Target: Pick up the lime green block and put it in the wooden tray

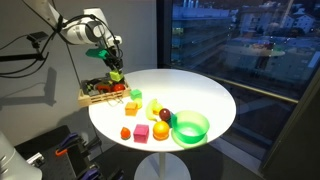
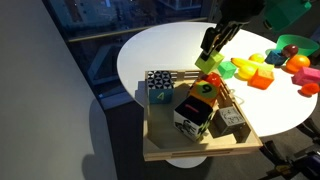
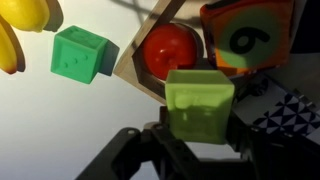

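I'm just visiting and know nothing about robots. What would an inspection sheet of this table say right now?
Surface: round white table.
Job's things: lime green block held just above the wooden tray, not yet set down; the tray holds boxes and a red ball.
Clutter: green bowl, banana toy, coloured blocks, toy fruit.
Grippers: gripper, jaws shut on the block.
Cables: black cables beside the arm.
Surroundings: window showing city lights at night.

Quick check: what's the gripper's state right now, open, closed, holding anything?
Gripper: closed on the lime green block, held above the wooden tray.
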